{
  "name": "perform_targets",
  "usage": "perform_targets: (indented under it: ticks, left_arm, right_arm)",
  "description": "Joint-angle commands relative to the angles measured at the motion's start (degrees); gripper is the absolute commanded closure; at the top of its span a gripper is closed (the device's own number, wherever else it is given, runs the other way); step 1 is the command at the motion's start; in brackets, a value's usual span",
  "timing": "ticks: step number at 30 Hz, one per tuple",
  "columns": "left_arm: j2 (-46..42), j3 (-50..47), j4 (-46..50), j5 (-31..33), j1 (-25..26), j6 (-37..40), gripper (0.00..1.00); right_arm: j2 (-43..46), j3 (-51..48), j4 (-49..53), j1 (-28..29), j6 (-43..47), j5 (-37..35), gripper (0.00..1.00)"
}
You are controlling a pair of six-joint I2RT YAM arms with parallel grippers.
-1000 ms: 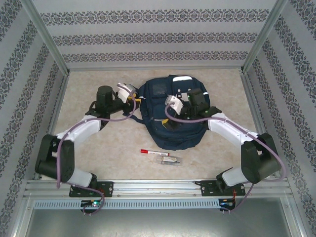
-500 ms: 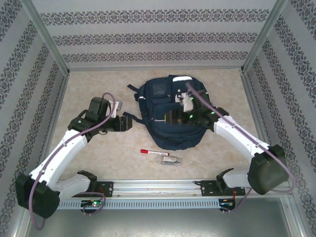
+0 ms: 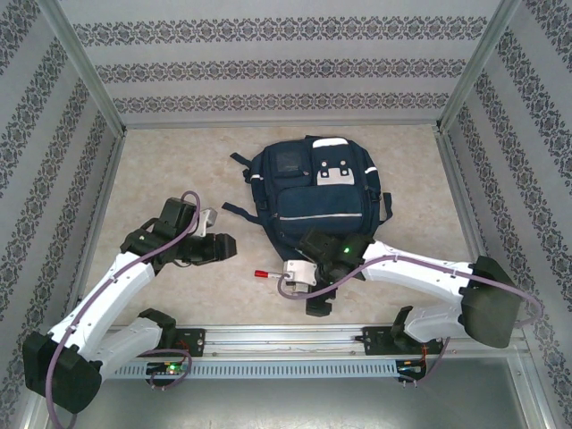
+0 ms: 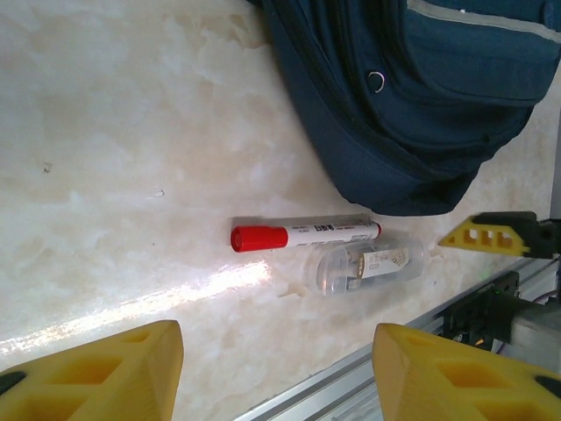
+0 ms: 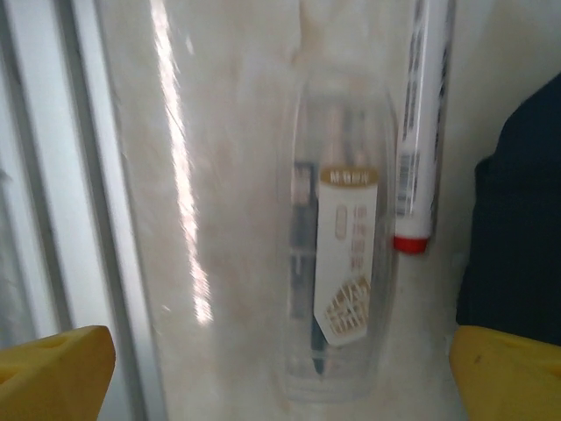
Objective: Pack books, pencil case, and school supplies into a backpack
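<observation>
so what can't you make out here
- Right wrist view: the small clear-wrapped greyish item's label is blurred.
- Top view: the right arm hides it, and the slim white marker pen bar its red cap.
- Left wrist view: the navy-blue fabric backpack is cut off at top and right.

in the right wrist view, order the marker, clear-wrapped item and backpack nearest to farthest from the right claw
1. clear-wrapped item: centred under the right claw, between its open fingers.
2. marker: alongside the item, on the backpack side.
3. backpack: beyond the marker, at the frame's right edge.
</observation>
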State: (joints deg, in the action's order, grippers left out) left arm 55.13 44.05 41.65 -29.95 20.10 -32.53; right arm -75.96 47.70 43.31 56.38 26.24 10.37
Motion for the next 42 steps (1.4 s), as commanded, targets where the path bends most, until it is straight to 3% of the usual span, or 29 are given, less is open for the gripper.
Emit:
perform_targets:
  ticks: [1,12,21,26,29,37,42]
  left_arm:
    - [0.0,-0.9,-0.5,-0.2,1.4,-2.6,0.41]
    - [-0.7,-3.5,-3.2,2.0,3.6,-2.9,0.42]
    - [-2.5,-4.6,-3.6,2.0,4.0,-3.0,0.42]
    - [-4.6,-4.1,-4.0,3.5,4.1,-2.3,0.42]
    - [-4.7,-3.5,-5.1,3.2,4.1,-1.0,0.43]
    - [-0.9,0.2,-6.6,2.9,5.1,4.0,0.44]
    - [2.7,6.1,-13.2,4.3,8.9,19.3,0.42]
  right_arm:
    - [-0.7,-2.6,-2.5,-0.1,6.7,-5.1,0.03]
    - [-7.5,-4.0,-6.4,0.8,6.6,-11.8,0.09]
    - [-11.9,-3.9,-3.8,3.6,5.0,-9.7,0.38]
    - [-12.2,-5.5,-6.5,6.1,4.7,-10.3,0.44]
    - [-11.5,-5.1,-7.0,6.2,3.6,-10.2,0.55]
    - [-1.3,-8.1,-8.0,7.1,0.5,-9.9,0.64]
    - [11.1,-9.9,-8.7,4.9,-2.5,-10.1,0.65]
